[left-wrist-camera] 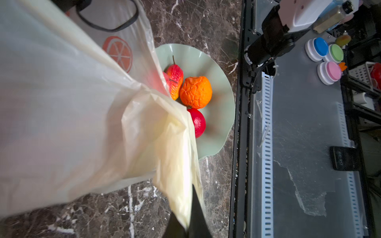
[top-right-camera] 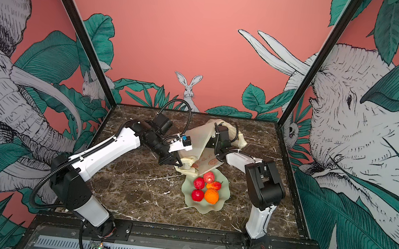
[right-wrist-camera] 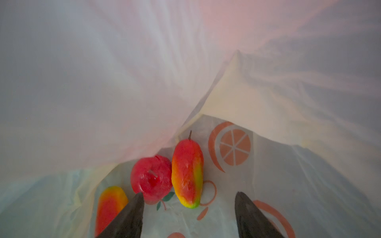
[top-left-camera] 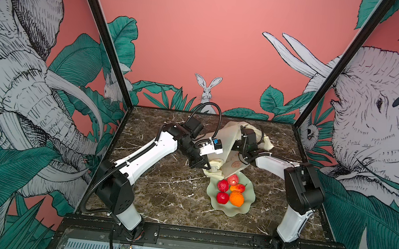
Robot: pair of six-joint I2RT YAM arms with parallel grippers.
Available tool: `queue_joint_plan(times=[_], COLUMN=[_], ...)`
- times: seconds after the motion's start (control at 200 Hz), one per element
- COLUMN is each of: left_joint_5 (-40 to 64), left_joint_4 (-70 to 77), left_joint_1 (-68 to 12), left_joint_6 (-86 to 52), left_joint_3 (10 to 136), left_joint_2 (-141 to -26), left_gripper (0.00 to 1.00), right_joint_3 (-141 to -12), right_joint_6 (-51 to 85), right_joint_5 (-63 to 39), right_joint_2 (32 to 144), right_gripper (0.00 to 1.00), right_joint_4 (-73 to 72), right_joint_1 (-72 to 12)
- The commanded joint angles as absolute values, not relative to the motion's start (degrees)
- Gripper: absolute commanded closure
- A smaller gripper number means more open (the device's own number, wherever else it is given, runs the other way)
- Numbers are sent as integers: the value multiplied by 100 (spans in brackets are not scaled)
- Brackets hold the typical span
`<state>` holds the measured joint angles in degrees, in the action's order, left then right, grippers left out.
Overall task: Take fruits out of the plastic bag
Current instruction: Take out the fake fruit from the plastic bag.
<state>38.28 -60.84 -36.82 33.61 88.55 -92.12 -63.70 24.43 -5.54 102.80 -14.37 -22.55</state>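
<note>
The cream-yellow plastic bag (top-left-camera: 224, 140) (top-right-camera: 198, 140) lies at the middle back of the table, its mouth by the dish. My left gripper (top-left-camera: 207, 167) (left-wrist-camera: 185, 216) is shut on a bunched edge of the bag (left-wrist-camera: 82, 103). My right gripper (right-wrist-camera: 189, 193) is open inside the bag (right-wrist-camera: 123, 82), hidden by it in both top views. Just beyond its fingertips lie three fruits: a red apple (right-wrist-camera: 151, 179), a red-yellow pear (right-wrist-camera: 187, 173) and another red-yellow one (right-wrist-camera: 110, 206). Several more fruits (top-left-camera: 230, 190) (top-right-camera: 205, 187), red ones and an orange one (left-wrist-camera: 195, 92), sit in the dish.
The pale green wavy-rimmed dish (top-left-camera: 245, 210) (left-wrist-camera: 222, 115) stands on the marble table (top-left-camera: 161, 189) just in front of the bag. A black rail (top-left-camera: 207, 234) runs along the table's front edge. In the left wrist view, coloured-lidded jars (left-wrist-camera: 321, 49) stand beyond that rail.
</note>
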Motion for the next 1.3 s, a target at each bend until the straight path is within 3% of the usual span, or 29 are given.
queue_joint_plan(times=[0.0, 0.2, 0.36, 0.79, 1.295], left_joint_5=[3708, 3828, 3883, 3799, 4000], left_joint_4=[-5935, -4873, -3740, -2737, -2620], left_joint_1=[-3656, -3661, -3687, -4237, -4272], left_joint_6=[3409, 2872, 2089, 1562, 1460], left_joint_3=[9095, 8597, 7714, 7027, 6926], left_joint_2=[-8973, -8611, -8617, -8965, -9026], left_gripper=[100, 100, 100, 100, 100], right_joint_3=[-6312, -6060, -5635, -5012, -5641], right_joint_6=[2451, 2024, 1853, 2388, 3042], right_joint_5=[210, 1073, 795, -155, 442], right_joint_2=[9668, 8453, 8078, 8713, 10006], right_gripper=[32, 31, 29, 29, 25], right_joint_4=[-1059, -91, 50, -794, -701], right_joint_1=[-1943, -1609, -1612, -1652, -1661])
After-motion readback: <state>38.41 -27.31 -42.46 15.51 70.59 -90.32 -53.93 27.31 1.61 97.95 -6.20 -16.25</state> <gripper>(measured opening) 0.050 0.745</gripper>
